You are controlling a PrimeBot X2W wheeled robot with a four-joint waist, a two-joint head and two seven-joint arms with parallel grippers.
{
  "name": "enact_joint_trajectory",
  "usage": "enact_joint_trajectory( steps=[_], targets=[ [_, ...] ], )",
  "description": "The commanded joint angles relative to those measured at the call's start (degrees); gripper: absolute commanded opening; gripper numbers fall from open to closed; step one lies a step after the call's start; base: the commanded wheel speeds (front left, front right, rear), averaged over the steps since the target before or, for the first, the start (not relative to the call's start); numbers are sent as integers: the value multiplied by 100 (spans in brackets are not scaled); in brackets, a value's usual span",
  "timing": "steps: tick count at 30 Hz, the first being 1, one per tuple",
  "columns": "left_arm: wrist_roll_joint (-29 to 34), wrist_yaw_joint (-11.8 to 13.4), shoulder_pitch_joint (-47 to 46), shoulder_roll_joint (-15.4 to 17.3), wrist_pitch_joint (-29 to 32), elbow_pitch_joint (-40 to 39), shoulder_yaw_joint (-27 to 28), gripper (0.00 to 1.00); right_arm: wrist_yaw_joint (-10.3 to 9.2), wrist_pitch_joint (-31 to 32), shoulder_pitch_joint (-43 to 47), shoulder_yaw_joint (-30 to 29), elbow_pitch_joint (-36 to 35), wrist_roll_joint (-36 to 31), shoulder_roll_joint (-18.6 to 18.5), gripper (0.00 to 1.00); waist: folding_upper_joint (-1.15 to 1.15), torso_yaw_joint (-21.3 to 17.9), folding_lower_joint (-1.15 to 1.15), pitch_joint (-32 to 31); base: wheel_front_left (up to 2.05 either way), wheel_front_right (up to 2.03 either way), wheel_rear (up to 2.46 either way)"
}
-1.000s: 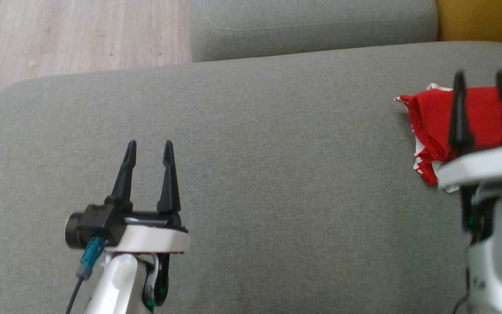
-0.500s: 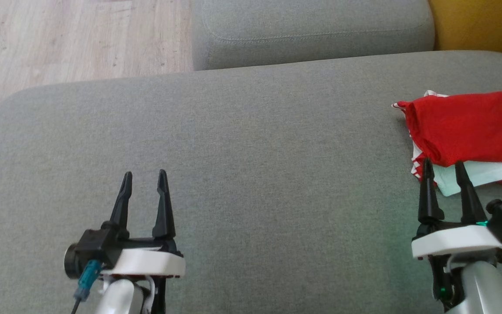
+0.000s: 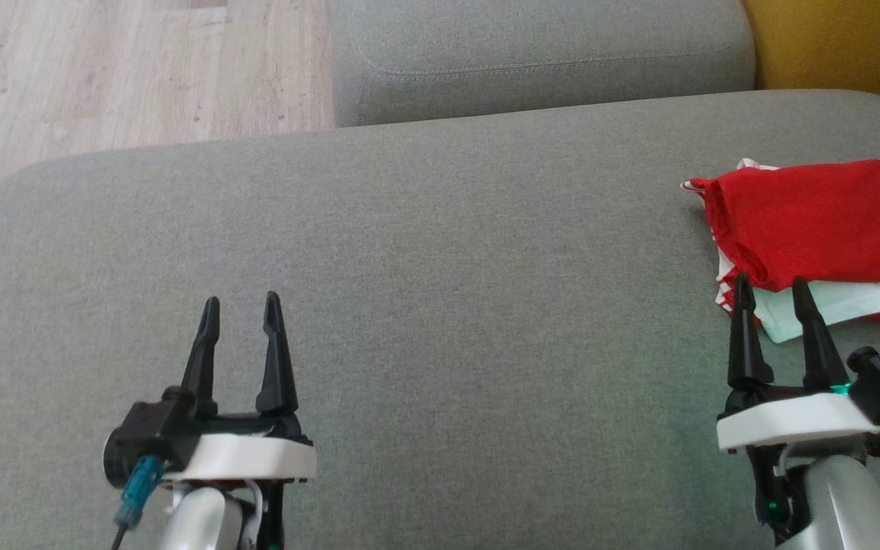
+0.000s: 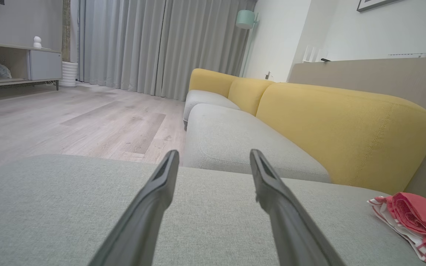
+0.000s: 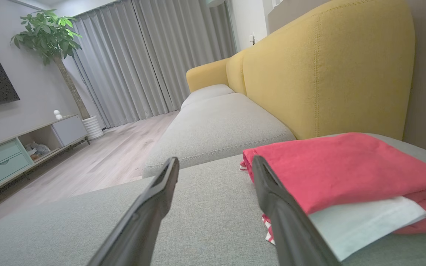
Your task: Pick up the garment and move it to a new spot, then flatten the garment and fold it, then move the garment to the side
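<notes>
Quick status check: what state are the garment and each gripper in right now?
garment: folded, lying on the seat cushion, not held
left gripper: open, empty
right gripper: open, empty, by the garment's near edge

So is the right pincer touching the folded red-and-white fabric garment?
Cannot tell. In the head view the right pincer overlaps the near edge of the folded red-and-white fabric garment; the right wrist view shows neither gap nor contact plainly.
</notes>
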Motion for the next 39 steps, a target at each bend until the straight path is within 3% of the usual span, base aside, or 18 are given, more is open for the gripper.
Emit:
enact_joint_trajectory(
  steps=[1,14,15,19,39],
  targets=[
    [-23,-26,-108,25,-47,-213,216,100,-4,-62,-114,164,-209,6,-22,100,0,0,0,-1,0,0,0],
    [-246,-5,-83,25,-47,-148,265,100,-4,-63,-92,226,-254,28,-22,100,0,-19,0,-23,0,0,0],
    [-232,-14,72,1,-1,16,60,0,0,0,0,64,-39,4,0,0,0,-19,0,-24,0,0,0],
    [-284,-18,195,0,44,328,52,0,0,36,108,61,256,40,11,0,0,-20,0,-24,0,0,0],
    [-1425,-154,163,10,370,302,330,0,-1,365,91,-16,155,1278,6,0,0,0,0,-31,0,0,0]
  ],
)
